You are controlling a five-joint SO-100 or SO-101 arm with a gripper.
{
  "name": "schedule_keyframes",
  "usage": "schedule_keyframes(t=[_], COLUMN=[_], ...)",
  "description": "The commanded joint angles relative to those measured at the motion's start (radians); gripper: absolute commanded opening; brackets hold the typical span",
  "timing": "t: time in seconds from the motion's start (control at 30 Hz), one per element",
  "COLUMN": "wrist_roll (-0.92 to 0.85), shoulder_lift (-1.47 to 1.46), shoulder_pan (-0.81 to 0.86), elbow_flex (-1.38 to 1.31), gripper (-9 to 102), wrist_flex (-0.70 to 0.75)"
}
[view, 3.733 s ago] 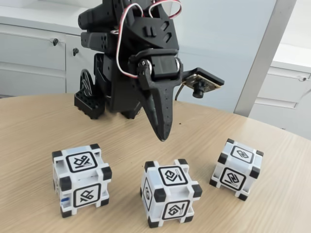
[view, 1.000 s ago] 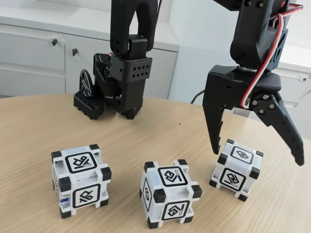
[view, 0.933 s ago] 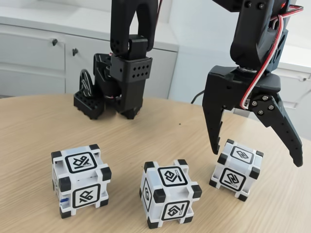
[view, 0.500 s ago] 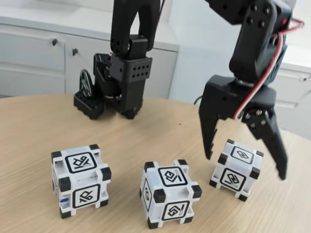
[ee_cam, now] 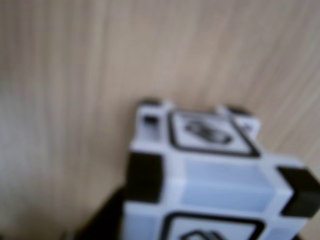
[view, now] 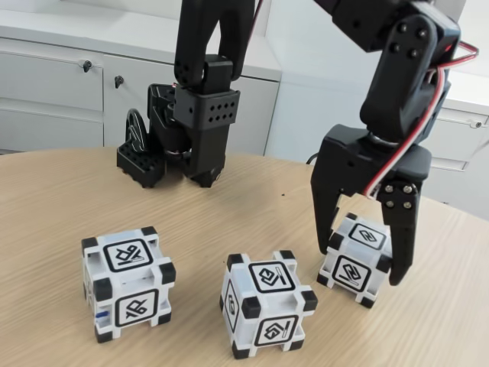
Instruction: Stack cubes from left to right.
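Observation:
Three alike white cubes with black corners stand in a row on the wooden table in the fixed view: a left cube, a middle cube and a right cube. My black gripper comes down over the right cube, one finger on each of its sides, closing on it. The cube rests on the table. In the wrist view the same cube shows close up and blurred, with a dark finger edge at the lower left.
The arm's black base stands at the back of the table, behind the left and middle cubes. White cabinets line the wall beyond. The table's curved edge runs close behind the right cube.
The gripper swung from the centre to the right, came down wide open over the right cube and is closing on it. That cube slid slightly to the left.

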Motion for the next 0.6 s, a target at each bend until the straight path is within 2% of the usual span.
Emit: schedule_keyframes(t=[0.0, 0.57], wrist_roll=[0.012, 0.11], shoulder_lift=[0.005, 0.104], shoulder_pan=[0.002, 0.012], elbow_flex=[-0.04, -0.041], gripper=[20, 15], wrist_flex=[-0.006, 0.009])
